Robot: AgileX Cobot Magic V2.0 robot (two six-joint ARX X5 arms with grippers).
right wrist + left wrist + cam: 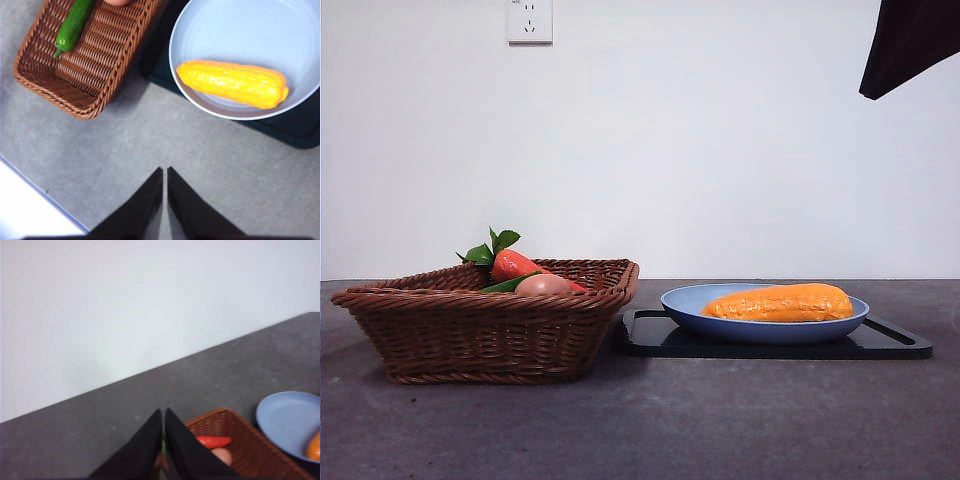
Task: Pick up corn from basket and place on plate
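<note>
Corn [232, 84] lies in plate [210, 30], out of basket [100, 55]; placing looks done. Right end effector [165, 172] clenched, empty, above tabletop; left [163, 415] clenched high up, back from basket. Next: just retract

From table height, the basket [485, 325] wall hides the lower parts of the carrot [512, 264] and the small tan-pink item [542, 284]. The plate [765, 325] rim covers the corn's [780, 302] underside. Only a dark arm tip [908, 45] shows, cut off at the top corner.
</note>
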